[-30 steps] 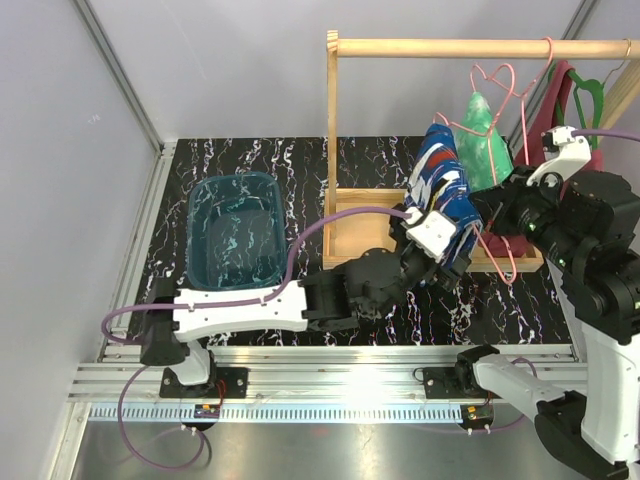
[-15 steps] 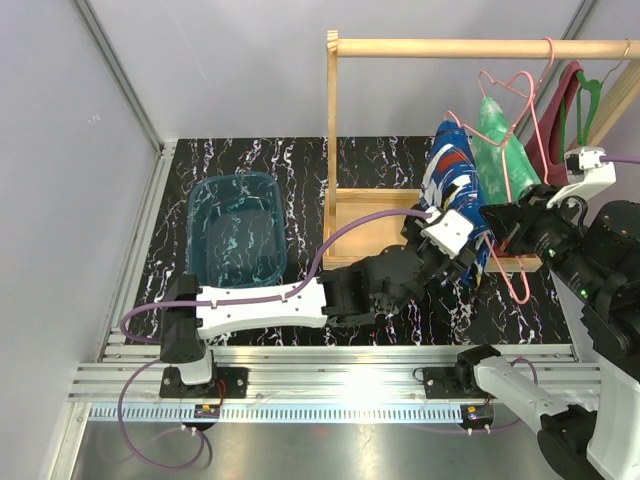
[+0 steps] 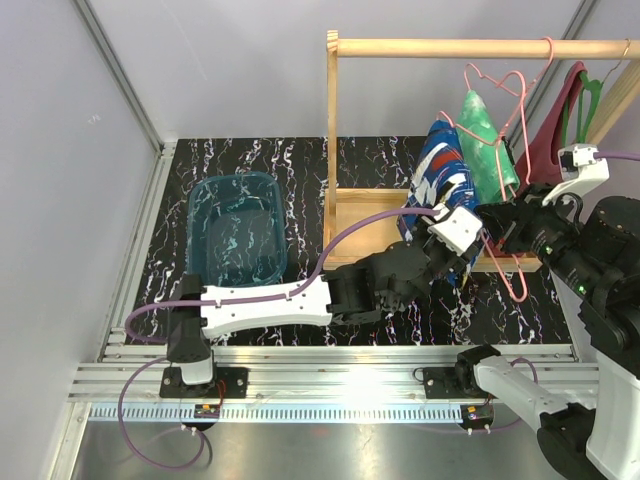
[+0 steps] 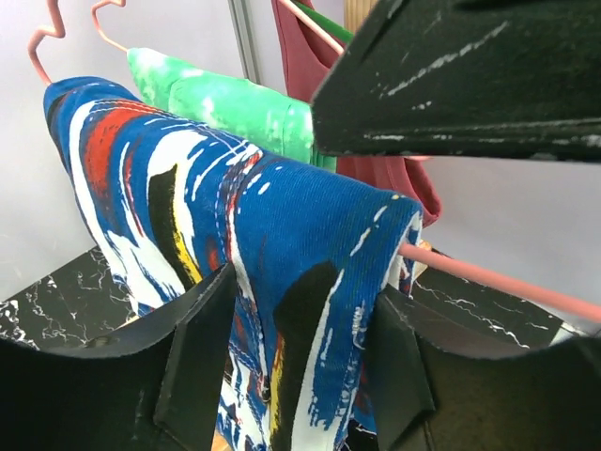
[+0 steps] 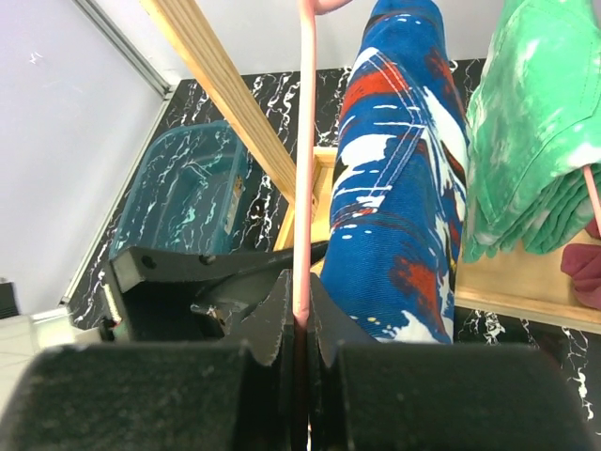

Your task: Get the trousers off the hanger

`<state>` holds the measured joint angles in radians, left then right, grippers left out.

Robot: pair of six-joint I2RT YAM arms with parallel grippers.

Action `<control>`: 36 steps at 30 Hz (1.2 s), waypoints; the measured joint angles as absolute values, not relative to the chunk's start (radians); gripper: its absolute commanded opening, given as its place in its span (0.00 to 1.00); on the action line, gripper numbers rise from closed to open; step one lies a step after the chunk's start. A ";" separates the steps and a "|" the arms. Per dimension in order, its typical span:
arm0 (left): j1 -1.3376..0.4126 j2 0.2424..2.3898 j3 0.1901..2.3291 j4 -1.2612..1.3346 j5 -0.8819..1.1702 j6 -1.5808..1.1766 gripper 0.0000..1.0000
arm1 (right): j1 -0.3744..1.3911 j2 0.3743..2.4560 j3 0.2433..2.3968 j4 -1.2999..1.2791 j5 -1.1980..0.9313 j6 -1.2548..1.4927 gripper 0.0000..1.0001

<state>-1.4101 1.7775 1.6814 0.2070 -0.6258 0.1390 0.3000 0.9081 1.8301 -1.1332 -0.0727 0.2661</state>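
The blue trousers (image 3: pixel 445 185) with white, red and yellow patches hang folded over a pink wire hanger (image 5: pixel 303 141). The green mottled trousers (image 3: pixel 481 140) hang just behind them on a separate hanger. My left gripper (image 3: pixel 458 250) has its fingers (image 4: pixel 197 362) on both sides of the blue trousers (image 4: pixel 300 282), pinching the cloth just under the hanger bar (image 4: pixel 488 279). My right gripper (image 5: pixel 302 315) is shut on the hanger's wire and appears in the top view (image 3: pixel 492 225) right of the blue trousers (image 5: pixel 404 188). The green trousers (image 5: pixel 531 141) are to its right.
The green trousers' hanger hooks on a wooden rail (image 3: pixel 470 47) of a rack with a left post (image 3: pixel 331 130) and a base tray (image 3: pixel 365 205). A maroon sleeveless top (image 3: pixel 552 140) hangs at the rail's right end. A teal bin (image 3: pixel 237 232) stands on the left of the black marbled table.
My left arm has reached further right and its gripper has closed in on the blue trousers. My right arm has barely moved, and the hanger with the blue trousers hangs much as before.
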 measured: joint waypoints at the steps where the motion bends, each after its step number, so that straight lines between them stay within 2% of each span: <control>1: -1.410 1.784 1.689 0.204 -0.628 0.146 0.69 | 0.300 0.908 1.830 -1.131 -0.075 0.266 0.00; 2: -1.410 1.790 1.697 0.203 -0.630 0.154 0.76 | 0.300 0.908 1.830 -1.131 -0.079 0.267 0.00; 4: -1.409 1.805 1.718 0.202 -0.635 0.162 0.75 | 0.300 0.904 1.830 -1.132 -0.092 0.270 0.00; 5: -1.408 1.810 1.728 0.200 -0.636 0.163 0.71 | 0.300 0.902 1.830 -1.133 -0.099 0.272 0.00; 6: -1.408 1.816 1.738 0.194 -0.636 0.167 0.57 | 0.300 0.900 1.829 -1.135 -0.103 0.274 0.00; 8: -1.408 1.824 1.757 0.186 -0.639 0.171 0.39 | 0.300 0.895 1.823 -1.133 -0.109 0.279 0.00; 9: -1.410 1.829 1.763 0.184 -0.641 0.181 0.18 | 0.299 0.892 1.821 -1.132 -0.113 0.282 0.00; 10: -1.411 1.832 1.769 0.184 -0.643 0.182 0.07 | 0.298 0.890 1.818 -1.128 -0.117 0.283 0.00; 11: -1.412 1.834 1.772 0.181 -0.648 0.191 0.00 | 0.298 0.889 1.818 -1.127 -0.118 0.284 0.00; 18: -1.415 1.837 1.774 0.178 -0.679 0.215 0.00 | 0.298 0.876 1.782 -1.110 -0.113 0.284 0.00; 25: -1.430 1.824 1.767 0.148 -0.762 0.274 0.00 | 0.298 0.850 1.638 -1.019 -0.085 0.280 0.00; 36: -1.477 1.640 1.623 0.090 -0.796 0.287 0.00 | 0.299 0.863 1.592 -0.962 -0.069 0.281 0.00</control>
